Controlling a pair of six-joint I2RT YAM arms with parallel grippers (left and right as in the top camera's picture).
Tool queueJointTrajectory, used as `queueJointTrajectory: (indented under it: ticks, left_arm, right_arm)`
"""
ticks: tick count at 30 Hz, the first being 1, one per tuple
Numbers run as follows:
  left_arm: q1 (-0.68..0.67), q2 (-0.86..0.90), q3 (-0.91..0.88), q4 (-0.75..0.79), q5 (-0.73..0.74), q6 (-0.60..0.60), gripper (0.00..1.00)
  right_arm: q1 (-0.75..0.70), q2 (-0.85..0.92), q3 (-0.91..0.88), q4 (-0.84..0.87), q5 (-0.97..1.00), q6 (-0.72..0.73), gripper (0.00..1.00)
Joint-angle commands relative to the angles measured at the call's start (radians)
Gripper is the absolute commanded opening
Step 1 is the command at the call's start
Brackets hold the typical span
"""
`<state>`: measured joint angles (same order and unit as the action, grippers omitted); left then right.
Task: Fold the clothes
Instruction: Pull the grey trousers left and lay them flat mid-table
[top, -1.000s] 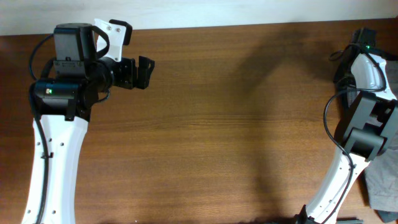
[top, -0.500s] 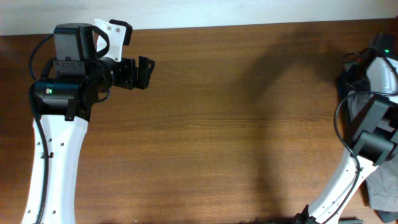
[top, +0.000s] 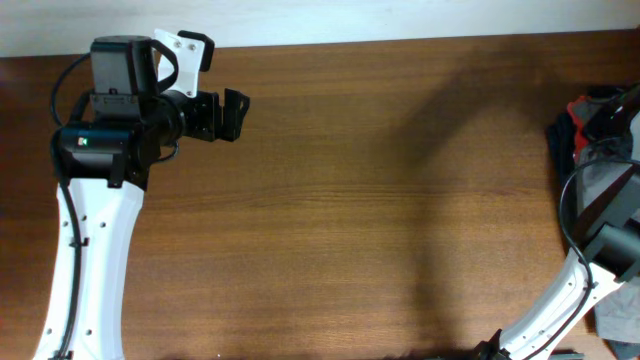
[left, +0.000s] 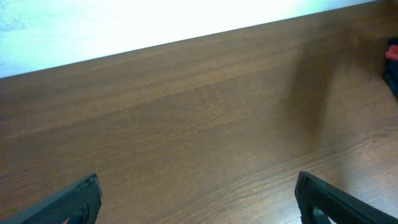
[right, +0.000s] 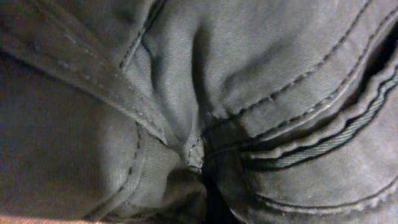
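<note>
At the tabletop's (top: 380, 200) far left corner the left arm (top: 90, 250) stands over the wood. Its left pincer (top: 236, 115) points along the tabletop toward the right side. The left wrist view shows its two dark fingers (left: 78, 200) spread wide apart, with only bare wood grain between them, so it is open and grips nothing.

From there the brown tabletop runs flat and bare across its whole middle. A soft shadow crosses it right of centre. The far edge meets a pale wall (top: 400, 20) in a straight line, and the near edge falls outside the overhead view.

The clothes are heaped at the tabletop's right edge, partly cut off by the overhead frame. A red garment (top: 581, 107) shows at the far end of the heap, with a dark navy garment (top: 560, 140) just beside it on the side toward the middle of the tabletop. Nearer along that edge lies a grey-khaki garment (right: 249, 93). In the right wrist view it fills the whole picture. It is deeply wrinkled, with double rows of stitching along thick seams and folds that bunch together into a dark crease near the bottom.

The right arm (top: 560, 290) rises from the tabletop's near right corner and bends over this heap. The right pincer is lost among the cloth and cables, but it is closed.
</note>
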<state>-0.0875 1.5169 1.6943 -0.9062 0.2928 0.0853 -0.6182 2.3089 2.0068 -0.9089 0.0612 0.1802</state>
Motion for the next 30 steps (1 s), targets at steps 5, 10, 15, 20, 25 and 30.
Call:
queueJointTrajectory:
  ticks: [5, 10, 15, 20, 25, 30]
  left_arm:
    - [-0.004, 0.003, 0.021, 0.005, 0.019, -0.013, 0.99]
    - [-0.004, 0.003, 0.021, 0.005, 0.019, -0.013, 0.99]
    - [-0.004, 0.003, 0.021, 0.005, 0.019, -0.013, 0.99]
    - [-0.004, 0.003, 0.021, 0.008, 0.019, -0.013, 0.99]
    - [-0.003, -0.004, 0.021, 0.01, 0.018, -0.013, 0.99]
    - [-0.001, -0.042, 0.025, 0.013, 0.014, -0.013, 0.99]
  right_arm:
    - [-0.013, -0.091, 0.026, -0.013, 0.011, -0.097, 0.04]
    - [-0.01, -0.109, 0.034, -0.004, -0.21, -0.215, 0.04]
    - [-0.01, -0.159, 0.04, -0.012, -0.323, -0.252, 0.04]
    - [0.015, -0.217, 0.04, -0.053, -0.325, -0.251, 0.04]
    - [0.111, -0.297, 0.04, -0.099, -0.328, -0.246, 0.04]
    - [0.254, -0.328, 0.04, -0.156, -0.331, -0.237, 0.04]
